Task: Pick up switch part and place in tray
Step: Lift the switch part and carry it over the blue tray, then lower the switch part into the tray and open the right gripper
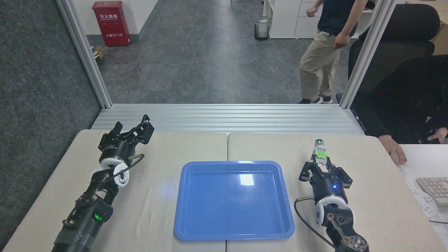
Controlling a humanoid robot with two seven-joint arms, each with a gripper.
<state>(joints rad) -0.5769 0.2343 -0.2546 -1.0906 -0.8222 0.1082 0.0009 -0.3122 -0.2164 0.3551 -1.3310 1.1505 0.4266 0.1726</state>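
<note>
The switch part [320, 149] lies flat in my right gripper [321, 159], which is shut on its whitish base; the green block and silver end stick out beyond the fingers. Gripper and part are lifted above the table, just right of the blue tray [233, 233] and level with its far right corner. The tray lies in the middle of the table with nothing in it. My left gripper [133, 127] rests at the far left of the table, open and holding nothing.
A seated person's hand [395, 151] rests on the table's right edge, close to my right arm. A keyboard [434, 189] lies at the far right. Another person [325, 49] walks on the floor beyond the table.
</note>
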